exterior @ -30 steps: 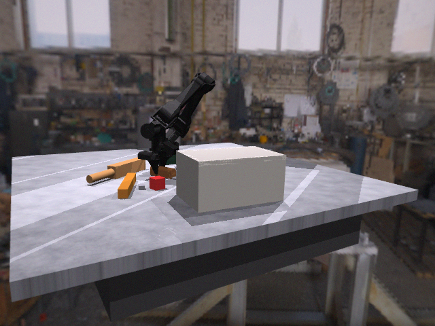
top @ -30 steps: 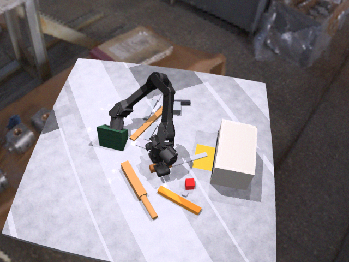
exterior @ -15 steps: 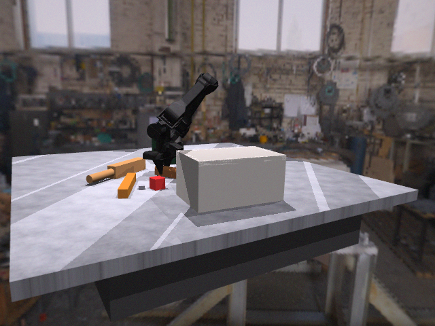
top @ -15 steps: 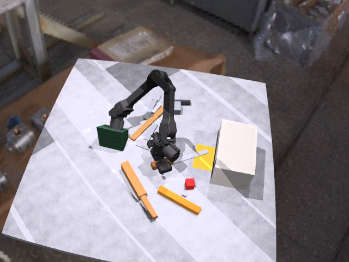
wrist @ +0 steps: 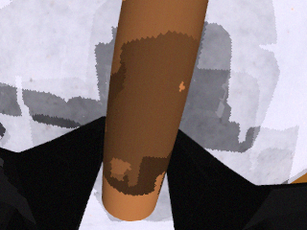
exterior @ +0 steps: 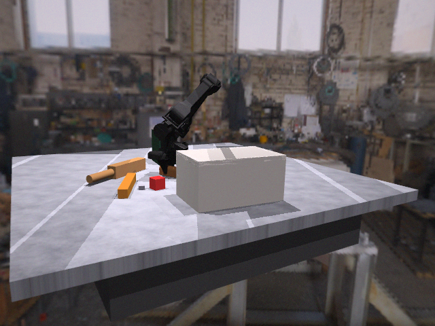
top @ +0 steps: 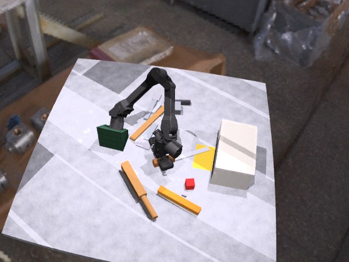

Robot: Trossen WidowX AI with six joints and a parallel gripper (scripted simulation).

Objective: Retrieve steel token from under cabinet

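Observation:
My gripper point(top: 163, 161) point(exterior: 164, 171) point(wrist: 138, 129) is shut on the brown round handle point(top: 155, 162) point(exterior: 170, 171) point(wrist: 151, 96) of a tool, low over the table. The tool's thin light-grey blade point(top: 194, 153) reaches right from the handle, and its wider flat end is over the yellow marked area point(top: 199, 163). The white cabinet point(top: 238, 146) point(exterior: 238, 182) stands just right of that area in the top view. The blade's end appears short of the cabinet's front. The steel token is not visible. The vent slots are hidden too.
A red cube point(top: 190, 183) point(exterior: 157, 183) and a small grey block point(top: 184, 195) point(exterior: 141, 187) lie near an orange bar point(top: 179, 200) point(exterior: 126, 185). A thick wooden paddle point(top: 133, 180) point(exterior: 127, 167) lies left of them. An orange strip point(top: 148, 122) and grey pieces lie behind the gripper.

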